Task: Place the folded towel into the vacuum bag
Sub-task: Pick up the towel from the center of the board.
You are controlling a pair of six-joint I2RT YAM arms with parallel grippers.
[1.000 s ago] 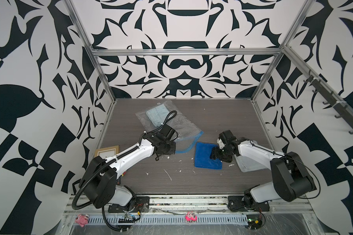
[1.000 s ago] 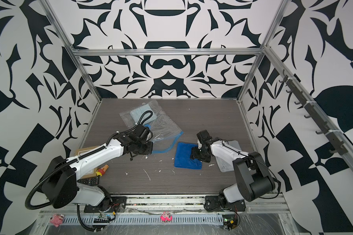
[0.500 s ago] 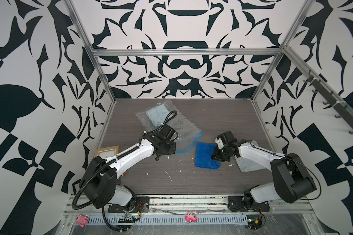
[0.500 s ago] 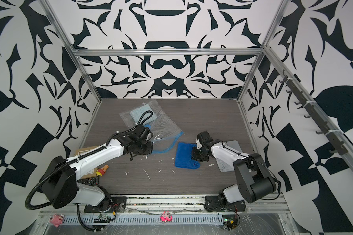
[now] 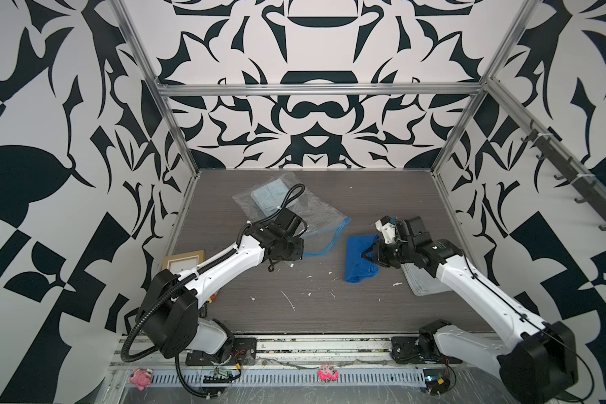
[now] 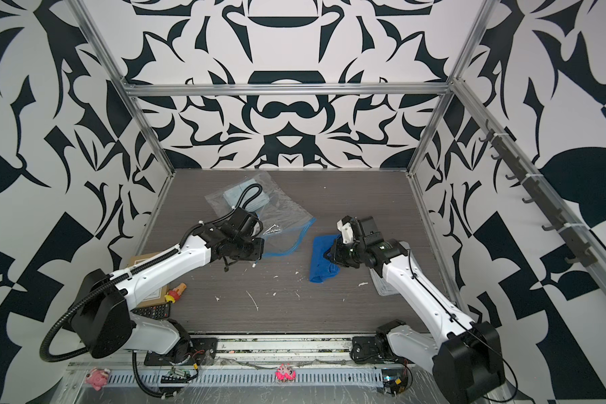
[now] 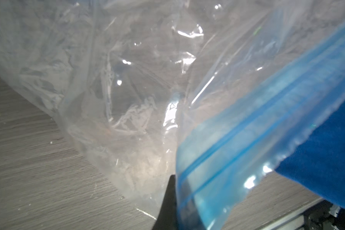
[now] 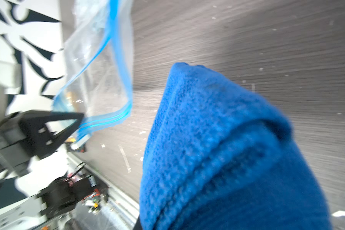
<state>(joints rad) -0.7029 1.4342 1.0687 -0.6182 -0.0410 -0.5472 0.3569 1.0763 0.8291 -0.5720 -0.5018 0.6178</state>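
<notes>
**Enclosed bimanual workcell.** A dark wood-grain tabletop (image 5: pixel 382 196), walled by black-and-white patterned panels, is shown in both top views. The vacuum bag (image 5: pixel 315 213) (image 6: pixel 280 210) is laid at the upper left of the tabletop, with its long axis running from upper left to lower right. Its blue zip strip (image 5: pixel 329 243) at the mouth is turned toward the lower right. A pale blue cloth (image 5: pixel 268 197) is contained in the closed far end of the bag.

The folded towel (image 5: pixel 359 259) (image 6: pixel 321 259), deep blue, is found outside the bag, just right of the mouth near frame centre. Its long axis is nearly vertical in the frame. The left gripper (image 5: pixel 300 253) is clamped on the near corner of the zip strip. The right gripper (image 5: pixel 368 254) is pinched on the towel's right edge, where the fabric is bunched upward.

Only in the right wrist view is the mouth seen gaping as a loop of strip (image 8: pixel 108 119), with the towel (image 8: pixel 217 149) close before the lens. In the left wrist view a black fingertip (image 7: pixel 168 203) is seen against the strip (image 7: pixel 267 127), with crinkled film behind it. A grey cloth (image 5: pixel 424 283) is partly covered by the right arm.
</notes>
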